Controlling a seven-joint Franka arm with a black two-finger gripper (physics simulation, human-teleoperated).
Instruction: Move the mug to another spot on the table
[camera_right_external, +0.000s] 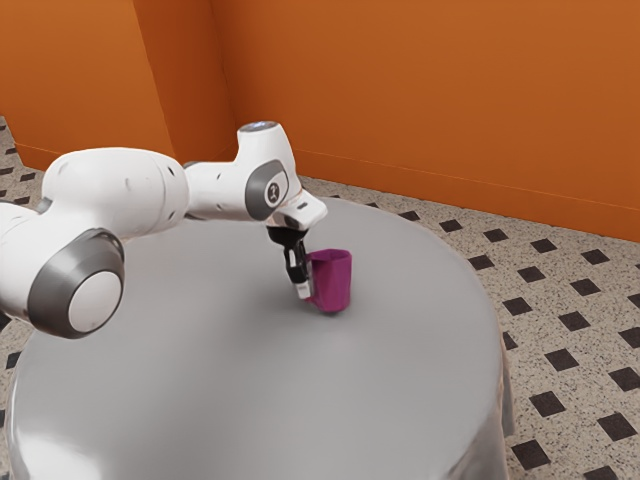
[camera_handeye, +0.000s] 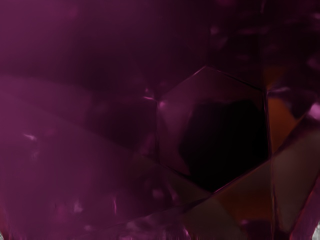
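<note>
A round grey table (camera_right_external: 250, 400) with a smooth, faintly glossy top takes up most of the exterior view. It stands on a pale speckled floor (camera_right_external: 570, 300) set with black diamond tiles. Orange walls (camera_right_external: 450, 90) close the room behind it, with an orange skirting strip along their foot.

The white arm (camera_right_external: 130, 200) reaches over the tabletop and its black gripper (camera_right_external: 298, 280) points straight down. The magenta mug (camera_right_external: 332, 280) is tilted just off the table, right against the gripper, on the side away from the arm, with its near wall and rim at the gripper's tip. The gripper hangs low, its tip close above the surface. From this side it is not possible to tell whether it is apart, closed or clamped on the mug's wall.

The exterior view gives most of the mug's outline and its open mouth. The wrist view gives the mug (camera_handeye: 100, 150) from very close under the hand, as dark purple glossy facets with small highlights and a nearly black angular hollow among them
</note>
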